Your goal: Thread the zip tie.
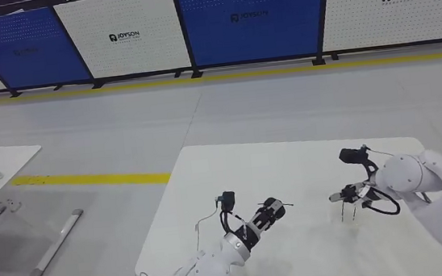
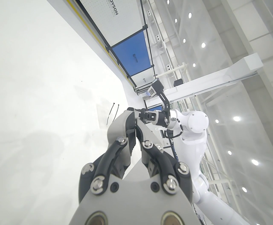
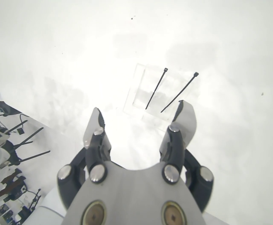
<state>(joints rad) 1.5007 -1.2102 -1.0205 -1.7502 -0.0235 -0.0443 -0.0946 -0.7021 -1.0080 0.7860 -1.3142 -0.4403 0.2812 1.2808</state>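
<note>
While the right hand [image 3: 140, 113] hangs over the bench [image 1: 210, 188] with its fingers spread wide and empty, the two black zip ties [image 3: 156, 88] are lying just ahead of its tips. They're flat on a clear sheet [image 3: 136, 89] that sits on the bench. They lie side by side, not touching and roughly parallel, with their square heads pointing away from the hand and their tails toward it. The tail of one ends right next to one fingertip [image 3: 185, 110] of the right hand, and from this angle I can't tell if the two actually touch. In the top view that whole lot sits in the right half of the bench, nearer the right edge than the left and about midway between the far edge and the front.

The left hand [image 2: 135, 125] is around the middle of the bench, well apart from the ties, and it points across toward the right hand. Its fingers are pinched together, with the pads meeting at the tips. In the top view there might be a thin dark sliver poking out past those tips, but it's way too small to say what it is. The two hands have a stretch of bare bench between them.
</note>
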